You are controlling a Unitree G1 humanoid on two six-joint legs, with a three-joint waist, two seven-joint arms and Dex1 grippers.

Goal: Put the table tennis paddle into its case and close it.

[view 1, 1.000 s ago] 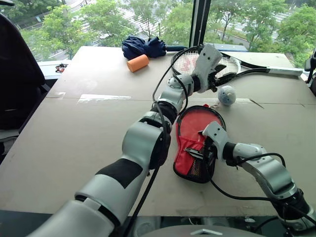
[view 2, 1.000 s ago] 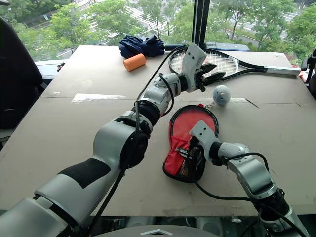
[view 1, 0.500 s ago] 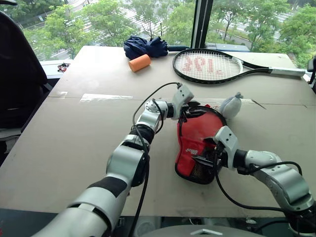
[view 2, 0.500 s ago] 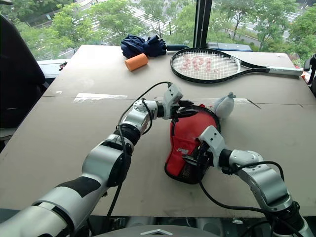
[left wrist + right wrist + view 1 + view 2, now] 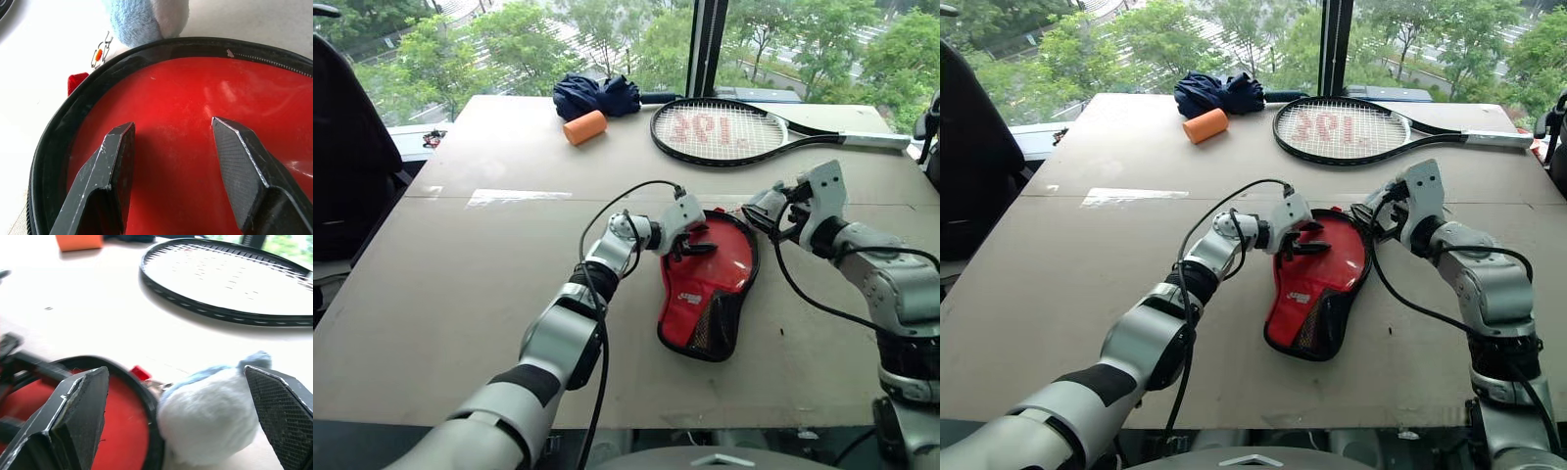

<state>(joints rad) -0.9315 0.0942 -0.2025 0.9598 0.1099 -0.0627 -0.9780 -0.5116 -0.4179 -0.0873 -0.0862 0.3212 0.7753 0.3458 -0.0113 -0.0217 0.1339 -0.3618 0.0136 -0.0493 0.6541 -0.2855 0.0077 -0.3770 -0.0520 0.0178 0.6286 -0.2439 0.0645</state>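
Note:
The red case lies flat on the table in front of me, its flap down, with the white logo and black mesh pocket facing up. The table tennis paddle is hidden. My left gripper rests on the round end of the case, fingers apart on the red fabric with nothing between them. My right gripper hovers open at the case's far right rim. In the right wrist view the grey plush zipper charm sits on the table between its wide-spread fingers, not gripped.
A large black tennis racket lies at the back right. A dark blue folded umbrella and an orange cylinder sit at the back centre. A black chair stands off the table's left edge.
My left gripper came down from near the racket onto the case, whose flap now lies shut. My right gripper left the case's narrow end and rose to the plush charm.

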